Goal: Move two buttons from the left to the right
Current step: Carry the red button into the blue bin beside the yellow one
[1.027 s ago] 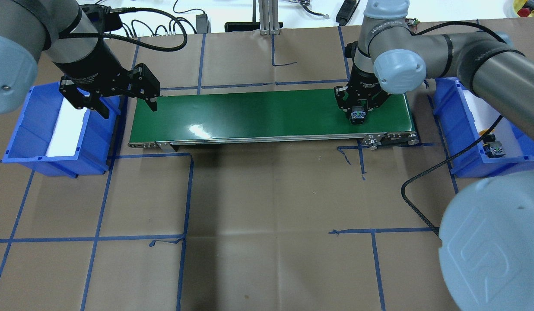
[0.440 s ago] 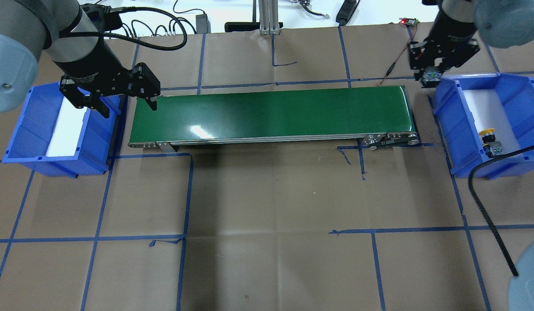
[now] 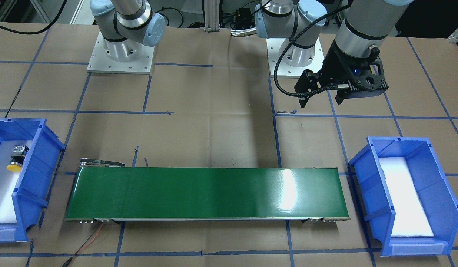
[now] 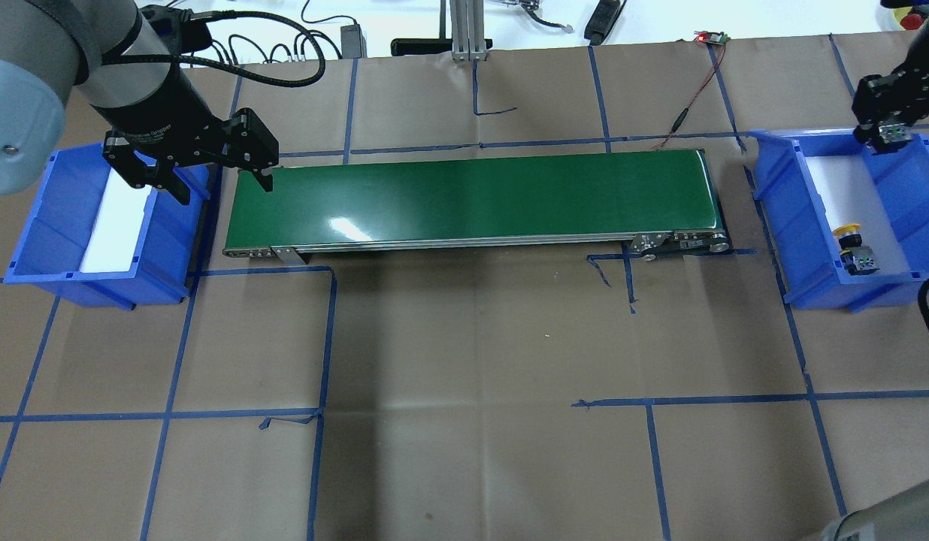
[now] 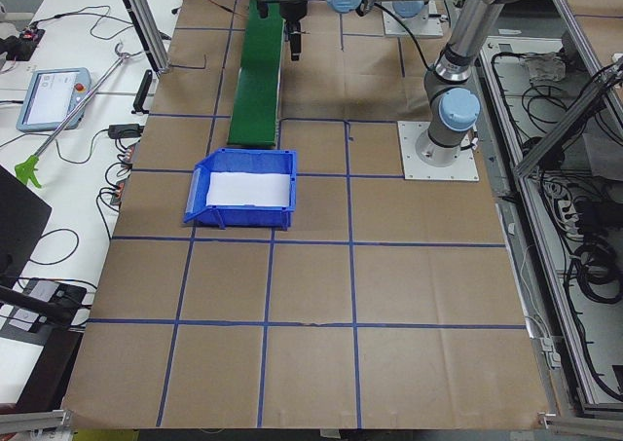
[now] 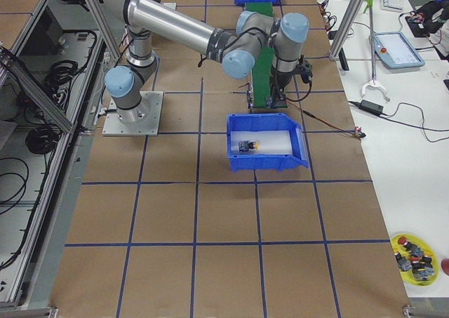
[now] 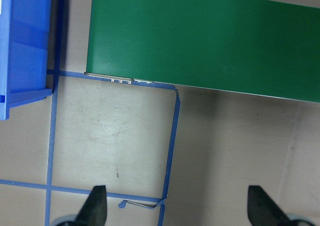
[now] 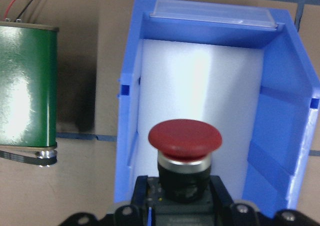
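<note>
Where the right wrist view starts, at its lower edge, you see the right gripper [image 8: 175, 208] clamped on the black body of the red button [image 8: 185, 136], whose mushroom cap points away from the fingers. Beyond the cap lies the right blue bin [image 8: 127, 111]. Its white liner [image 8: 200, 81] fills the centre of that frame, so the button hangs over the bin's interior. In the overhead view you find this gripper at the upper right, over the upper end of the bin. The yellow button [image 4: 854, 244] lies on its side on the liner near the bin's lower end, well apart from the gripper. The green belt [image 4: 472, 195] spans the middle of the overhead frame between the two bins. At the upper left, the left gripper [image 4: 224, 186] hovers over the belt's left end and the near wall of the left blue bin [image 4: 28, 225], fingers spread wide and holding nothing. The left wrist view shows its two fingertips [image 7: 97, 203] at the lower edge, well apart, with brown paper [image 7: 110, 136] and blue tape lines [image 7: 172, 136] between them.
</note>
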Controlling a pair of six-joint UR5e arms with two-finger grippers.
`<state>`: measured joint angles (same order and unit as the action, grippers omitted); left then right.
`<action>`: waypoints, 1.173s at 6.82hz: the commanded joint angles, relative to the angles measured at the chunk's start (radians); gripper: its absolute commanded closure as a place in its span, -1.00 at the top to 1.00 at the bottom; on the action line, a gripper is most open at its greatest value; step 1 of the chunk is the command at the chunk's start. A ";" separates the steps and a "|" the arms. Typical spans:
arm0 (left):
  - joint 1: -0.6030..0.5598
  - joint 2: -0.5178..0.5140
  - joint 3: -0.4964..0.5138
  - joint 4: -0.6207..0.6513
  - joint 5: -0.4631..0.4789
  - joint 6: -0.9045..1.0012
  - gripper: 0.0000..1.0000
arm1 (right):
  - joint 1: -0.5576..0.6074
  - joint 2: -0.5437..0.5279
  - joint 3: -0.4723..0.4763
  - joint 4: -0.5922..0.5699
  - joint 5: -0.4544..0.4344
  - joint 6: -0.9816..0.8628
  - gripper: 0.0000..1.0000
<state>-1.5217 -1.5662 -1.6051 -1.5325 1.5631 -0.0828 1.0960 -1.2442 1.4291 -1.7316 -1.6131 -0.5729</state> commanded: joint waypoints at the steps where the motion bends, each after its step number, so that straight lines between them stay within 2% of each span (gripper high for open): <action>1: 0.000 -0.002 0.002 0.000 0.000 0.000 1.00 | -0.041 0.111 0.002 -0.044 -0.001 -0.056 -0.89; 5: 0.000 -0.002 0.001 0.000 0.000 0.000 1.00 | -0.039 0.210 0.008 -0.159 -0.002 -0.050 -0.88; 8: 0.000 -0.002 0.001 0.000 0.000 0.000 1.00 | -0.039 0.253 0.020 -0.161 -0.001 -0.042 -0.86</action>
<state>-1.5217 -1.5679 -1.6044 -1.5324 1.5624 -0.0828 1.0568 -1.0059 1.4409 -1.8910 -1.6139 -0.6178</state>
